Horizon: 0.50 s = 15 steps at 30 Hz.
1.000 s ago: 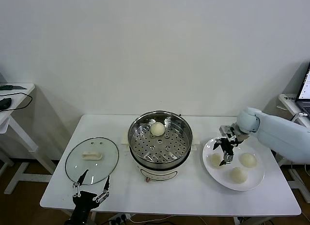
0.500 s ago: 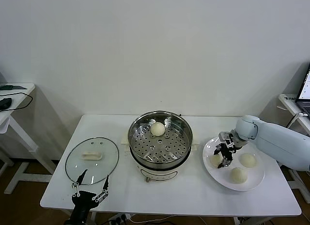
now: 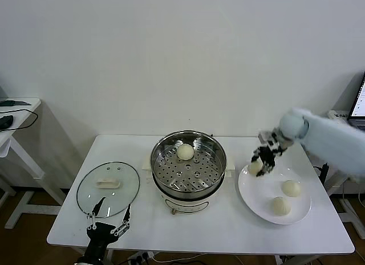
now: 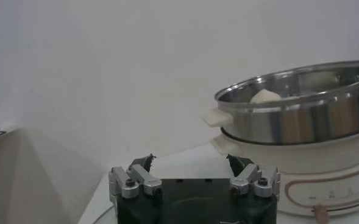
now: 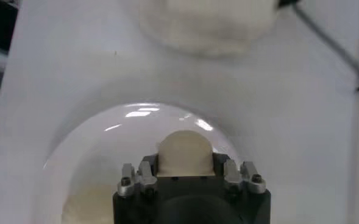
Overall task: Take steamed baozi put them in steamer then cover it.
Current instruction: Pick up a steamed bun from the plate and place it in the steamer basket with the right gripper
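Hovering above the inner edge of the white plate point(image 3: 299, 215), the right claw point(image 3: 261, 162) is clamped on one steamed baozi point(image 3: 255, 167), holding it clear of the plate's surface. The right wrist view shows that bun point(image 5: 186, 152) wedged between the two fingers point(image 5: 136, 178), with the plate's rim point(image 5: 75, 152) curving below it. Two more buns lie on the plate, one point(image 3: 291, 188) toward its far right side and one point(image 3: 280, 206) nearer the front, well apart from the claw. A fourth bun point(image 3: 185, 151) sits inside the steamer point(image 3: 189, 168), on the perforated base toward the back wall. The steamer stands in the middle of the counter point(image 3: 228, 236), between the plate on the right and the glass lid point(image 3: 108, 188) on the left. The lid lies flat on the counter with its cream handle up.

The left claw point(image 3: 107, 217) waits well above the counter's front edge, just before the lid, its fingers spread apart and holding nothing. From the left wrist view, the steamer's shiny rim point(image 4: 301, 91) rises beyond the spread fingertips point(image 4: 145, 162), with the top of the bun point(image 4: 264, 95) peeking over it.
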Each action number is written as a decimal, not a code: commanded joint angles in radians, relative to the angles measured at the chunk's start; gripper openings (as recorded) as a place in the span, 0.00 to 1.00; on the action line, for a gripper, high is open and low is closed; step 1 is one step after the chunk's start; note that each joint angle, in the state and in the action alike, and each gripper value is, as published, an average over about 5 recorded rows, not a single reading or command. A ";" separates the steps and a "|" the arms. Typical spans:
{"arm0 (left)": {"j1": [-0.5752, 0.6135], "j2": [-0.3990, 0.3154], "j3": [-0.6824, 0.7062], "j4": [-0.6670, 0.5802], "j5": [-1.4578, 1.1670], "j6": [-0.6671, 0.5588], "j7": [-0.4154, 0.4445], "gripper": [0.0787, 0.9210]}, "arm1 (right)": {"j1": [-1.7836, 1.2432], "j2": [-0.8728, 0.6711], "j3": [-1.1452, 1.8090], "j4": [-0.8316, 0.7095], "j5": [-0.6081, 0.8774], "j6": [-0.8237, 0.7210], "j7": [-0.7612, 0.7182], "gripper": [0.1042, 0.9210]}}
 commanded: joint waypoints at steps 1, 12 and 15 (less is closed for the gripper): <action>-0.001 0.003 0.004 -0.005 -0.001 0.005 -0.002 0.88 | 0.355 0.177 -0.145 0.103 0.151 -0.015 -0.137 0.62; 0.000 0.003 0.001 -0.012 -0.003 0.005 -0.005 0.88 | 0.293 0.425 -0.241 0.140 0.340 -0.154 0.065 0.63; 0.000 0.002 -0.003 -0.011 -0.005 0.004 -0.006 0.88 | 0.237 0.478 -0.248 0.117 0.336 -0.188 0.124 0.64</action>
